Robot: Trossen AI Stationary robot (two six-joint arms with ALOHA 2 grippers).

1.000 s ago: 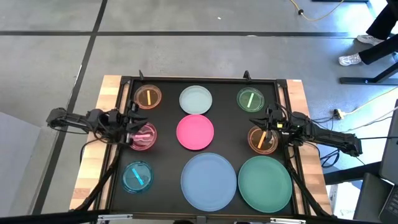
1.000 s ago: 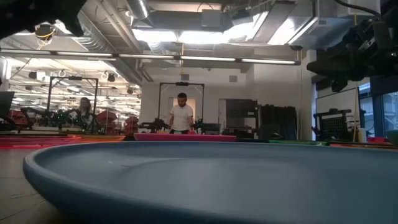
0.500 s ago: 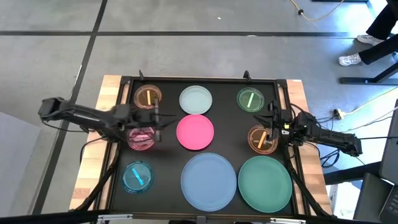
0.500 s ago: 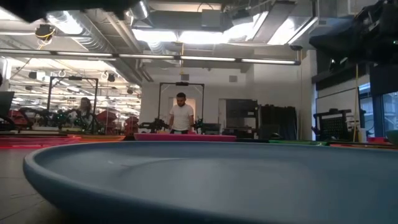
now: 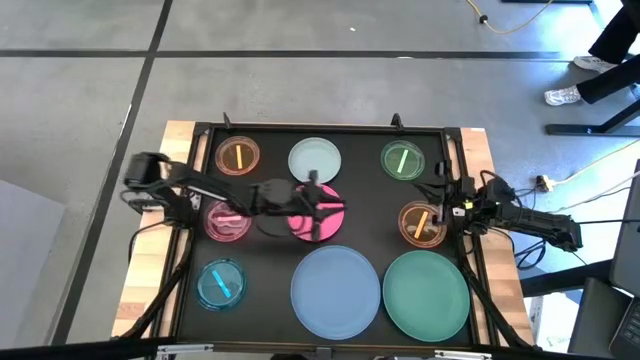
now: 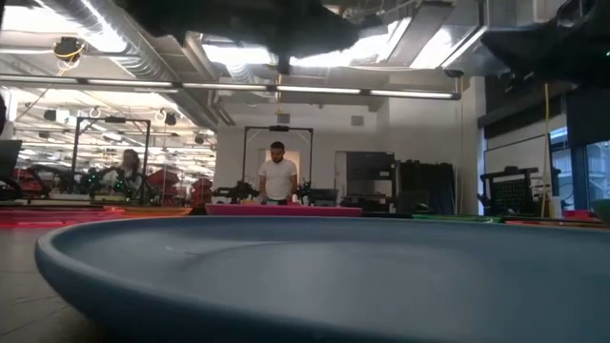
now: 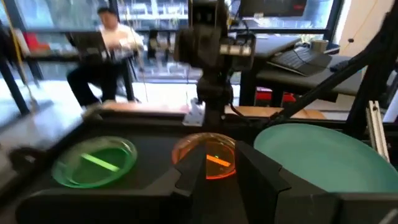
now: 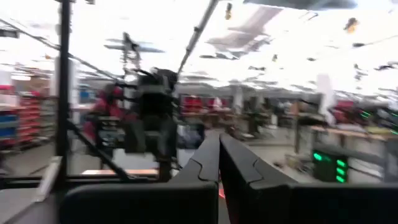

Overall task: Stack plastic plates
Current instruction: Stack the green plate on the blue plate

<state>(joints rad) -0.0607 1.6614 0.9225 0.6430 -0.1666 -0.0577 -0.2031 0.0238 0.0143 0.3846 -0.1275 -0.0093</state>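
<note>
Overhead, left end effector (image 5: 322,208) above hot pink plate (image 5: 328,224)

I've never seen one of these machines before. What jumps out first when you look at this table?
Colourful round plates spread over a dark table: a big light blue plate and a teal-green plate fill the near edge. The left gripper reaches out over the hot pink plate in the middle, while the right gripper hovers at a small orange plate on the right side.
</note>
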